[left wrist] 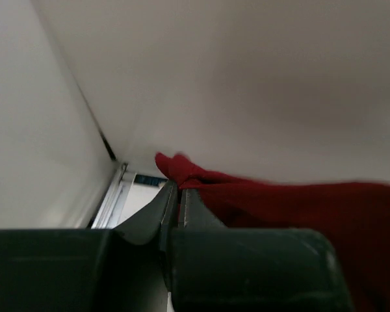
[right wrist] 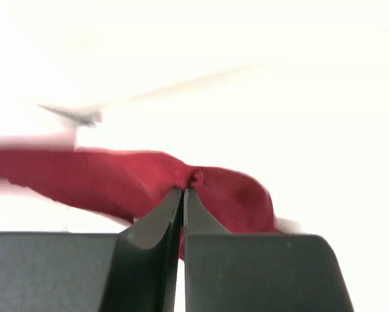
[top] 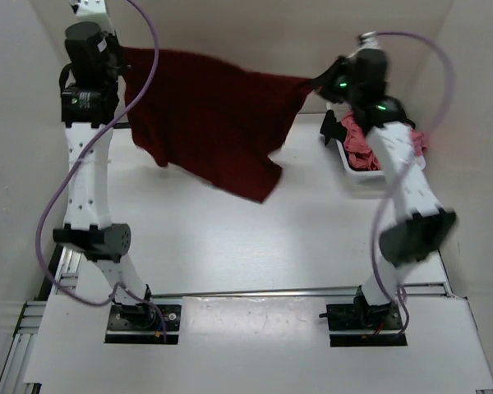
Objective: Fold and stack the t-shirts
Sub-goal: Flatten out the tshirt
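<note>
Above the white flat table [top: 230,238], the dark maroon red cloth t-shirt [top: 205,115] hangs stretched in the air. All of it lies left of the white plastic basket [top: 355,178], and its lower edge sags in loose folds towards the tabletop. Whether the lowest corner touches the surface I cannot tell from where I stand.

The basket sits at the table's far right. Inside it lies a crumpled salmon pink cloth t-shirt [top: 360,148], bunched up against the basket's walls. The right arm reaches straight across the basket, so most of the rim and a good part of the contents are hidden. A dark patch shows at the basket's left edge, but I cannot make out whether it is cloth or part of the arm.

The left gripper [left wrist: 175,187], far to the left of the basket, has its fingers pressed together on one top corner of the maroon shirt, and a small tuft of cloth pokes out past the tips. The right gripper [right wrist: 183,190], just above and left of the basket, has its fingers pinched tight on the opposite corner.

The right wrist view is smeared and washed out, so nothing behind the cloth is readable. The left wrist view shows bare wall and a strip of the table beyond the shirt.
</note>
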### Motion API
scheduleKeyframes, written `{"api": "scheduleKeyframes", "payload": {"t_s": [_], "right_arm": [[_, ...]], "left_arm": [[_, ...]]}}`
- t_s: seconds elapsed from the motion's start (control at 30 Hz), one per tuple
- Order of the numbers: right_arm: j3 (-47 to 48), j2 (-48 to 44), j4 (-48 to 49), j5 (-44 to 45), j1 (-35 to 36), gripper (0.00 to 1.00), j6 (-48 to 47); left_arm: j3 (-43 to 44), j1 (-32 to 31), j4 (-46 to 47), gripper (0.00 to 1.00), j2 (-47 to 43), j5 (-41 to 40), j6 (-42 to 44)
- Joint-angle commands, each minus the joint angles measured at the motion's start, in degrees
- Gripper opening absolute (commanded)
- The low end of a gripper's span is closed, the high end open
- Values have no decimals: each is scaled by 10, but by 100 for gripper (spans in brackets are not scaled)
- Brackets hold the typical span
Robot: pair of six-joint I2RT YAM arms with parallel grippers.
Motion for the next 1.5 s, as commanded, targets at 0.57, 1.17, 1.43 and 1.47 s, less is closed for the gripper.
{"api": "scheduleKeyframes", "payload": {"t_s": [0.57, 1.17, 1.43, 1.47], "right_arm": [[-544, -461, -69, -32, 44, 0, -23], [-958, -858, -229, -63, 131, 0, 232], [-348, -172, -241, -1, 45, 0, -72], [-232, -114, -272, -1, 34, 0, -82]], "left_arm": [[-703, -45, 25, 10, -433, -2, 0], [-1035, -56, -213, 10, -710, -26, 0], [-765, -45, -55, 10, -326, -9, 0], [-590, -32, -55, 10, -222, -9, 0]]}}
